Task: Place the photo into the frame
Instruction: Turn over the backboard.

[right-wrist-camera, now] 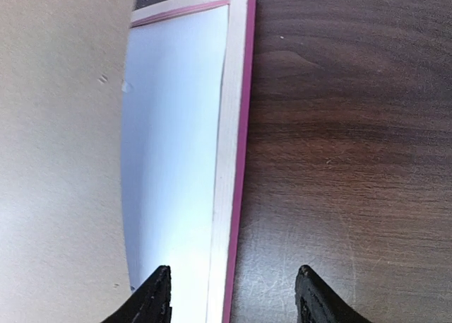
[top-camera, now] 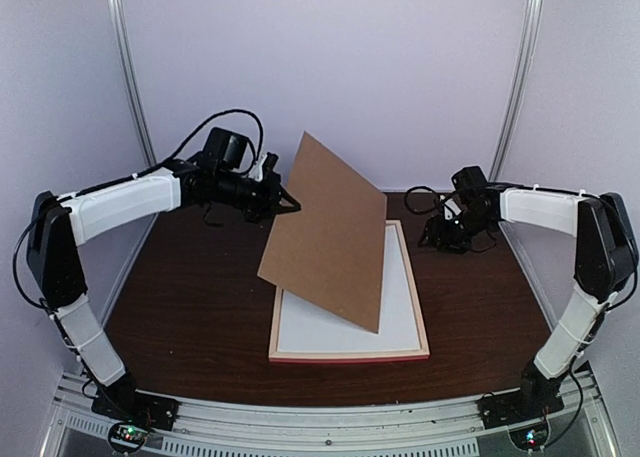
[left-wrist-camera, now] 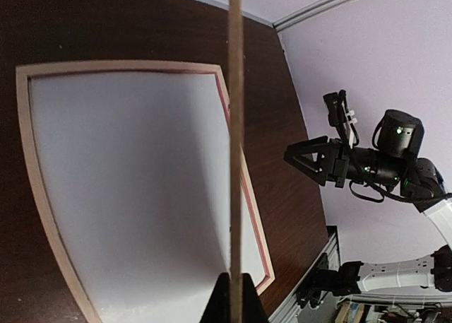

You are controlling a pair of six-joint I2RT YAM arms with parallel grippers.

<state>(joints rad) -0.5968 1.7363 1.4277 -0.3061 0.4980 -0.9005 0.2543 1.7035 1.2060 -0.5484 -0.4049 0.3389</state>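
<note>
My L gripper (top-camera: 284,203) clamped shut on edge of brown backing board (top-camera: 330,242), board tilted up over frame (top-camera: 413,307). R gripper (right-wrist-camera: 233,295) jaws apart, nothing held, just above frame's R rail. Frame lies flat on table (top-camera: 190,297), white sheet (top-camera: 330,329) inside.

The frame (top-camera: 350,356) is laid flat on the middle of the desk (top-camera: 190,307); a board (top-camera: 330,232) is held tilted above it, with the lower corner towards the front and the upper edge raised behind; its left edge is pinched in the left pincer (top-camera: 285,202); the right pincer (right-wrist-camera: 233,288) is placed by the frame's right rail, apart from the board.
</note>
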